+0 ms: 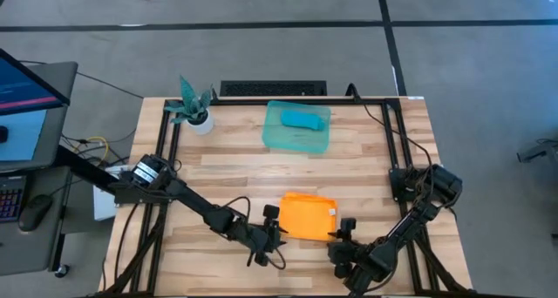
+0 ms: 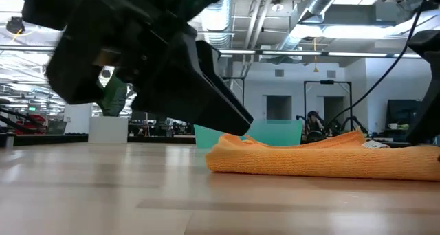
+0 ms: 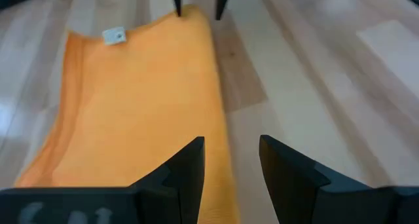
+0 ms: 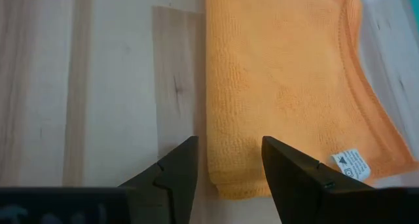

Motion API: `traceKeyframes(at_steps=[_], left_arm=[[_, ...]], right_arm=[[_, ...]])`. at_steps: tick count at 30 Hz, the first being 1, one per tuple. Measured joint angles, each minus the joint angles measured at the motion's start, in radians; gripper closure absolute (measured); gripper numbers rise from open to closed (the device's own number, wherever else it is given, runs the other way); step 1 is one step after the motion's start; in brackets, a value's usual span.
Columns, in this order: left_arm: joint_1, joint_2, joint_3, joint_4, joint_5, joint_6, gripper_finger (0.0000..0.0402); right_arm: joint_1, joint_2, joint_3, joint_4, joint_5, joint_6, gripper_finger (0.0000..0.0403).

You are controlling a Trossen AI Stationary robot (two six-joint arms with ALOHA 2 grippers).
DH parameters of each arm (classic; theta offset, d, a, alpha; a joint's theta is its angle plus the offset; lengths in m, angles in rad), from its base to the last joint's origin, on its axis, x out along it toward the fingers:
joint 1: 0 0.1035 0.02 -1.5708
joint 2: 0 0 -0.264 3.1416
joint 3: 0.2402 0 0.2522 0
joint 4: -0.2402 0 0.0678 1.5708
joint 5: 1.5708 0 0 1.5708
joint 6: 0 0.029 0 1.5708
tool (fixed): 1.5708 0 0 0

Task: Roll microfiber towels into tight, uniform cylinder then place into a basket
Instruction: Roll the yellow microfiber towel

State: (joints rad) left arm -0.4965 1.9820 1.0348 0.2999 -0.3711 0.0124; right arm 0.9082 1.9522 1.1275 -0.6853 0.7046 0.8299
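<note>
The orange towel (image 1: pixel 307 216) lies folded flat on the table near its front edge, a white label (image 4: pixel 350 164) at its right end. My left gripper (image 1: pixel 272 231) stands open at the towel's near left corner, its fingers either side of the near edge (image 3: pixel 222 152). My right gripper (image 1: pixel 343 239) stands open at the near right corner (image 4: pixel 226 181), which shows between its fingers. The turquoise towel (image 1: pixel 304 118) lies bunched inside the teal-green basket (image 1: pixel 277 139) at the table's far middle. My left gripper slants down over the orange towel's left end (image 2: pixel 230 147). In the low view one fingertip (image 2: pixel 240 125) reaches the top of the cloth there; I cannot tell whether it touches. The towel lies flat on the table.
A small white pot with a teal plant (image 1: pixel 197 115) stands at the far left. A dark bar (image 1: pixel 273 89) lies along the far edge behind the basket. Bare wood stretches between the basket and the orange towel.
</note>
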Motion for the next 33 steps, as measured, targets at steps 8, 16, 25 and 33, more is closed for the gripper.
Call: traceKeyframes(at_steps=[8, 16, 25, 33], left_arm=[[0.034, 0.08, 0.002, 0.01, 0.004, -0.01, 0.0262], [0.038, 0.109, 0.006, 0.007, -0.004, -0.091, 0.0262], [0.038, 0.108, 0.004, 0.011, -0.011, -0.204, 0.0262], [0.042, 0.078, 0.001, -0.011, -0.001, -0.245, 0.0262]], right_arm=[[-0.009, 0.0, -0.006, 0.007, 0.0, 0.0, 0.0214], [-0.014, -0.006, -0.077, 0.043, -0.032, 0.063, 0.0216], [-0.02, -0.004, -0.082, 0.058, -0.048, 0.053, 0.0257], [-0.028, -0.005, -0.083, 0.098, -0.103, 0.003, 0.0367]])
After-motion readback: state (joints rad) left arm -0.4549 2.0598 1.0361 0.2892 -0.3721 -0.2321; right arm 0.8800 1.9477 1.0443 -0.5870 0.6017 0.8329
